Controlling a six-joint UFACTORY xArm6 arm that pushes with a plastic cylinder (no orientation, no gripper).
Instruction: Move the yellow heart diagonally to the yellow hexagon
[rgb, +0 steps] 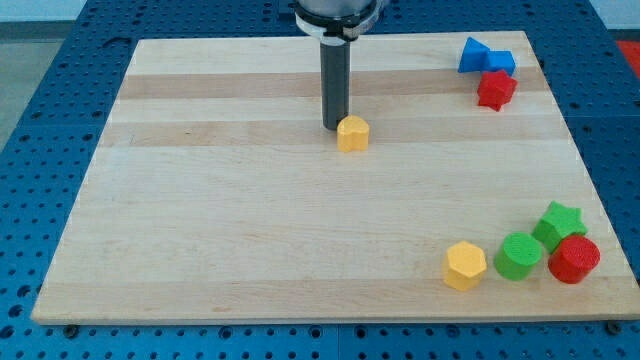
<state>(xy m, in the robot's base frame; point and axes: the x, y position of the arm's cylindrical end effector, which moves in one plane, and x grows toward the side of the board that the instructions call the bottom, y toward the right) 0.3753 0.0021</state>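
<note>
The yellow heart (352, 133) lies on the wooden board near the view's top centre. My tip (334, 126) stands just to the left of the heart, touching or nearly touching its upper-left side. The yellow hexagon (465, 266) lies near the view's bottom right, far from the heart, diagonally down and to the right.
Next to the hexagon on its right are a green cylinder (518, 256), a green star (559, 223) and a red cylinder (574, 259). At the view's top right lie a blue block (485, 58) and a red star-like block (495, 89). The wooden board (200, 220) rests on a blue perforated table.
</note>
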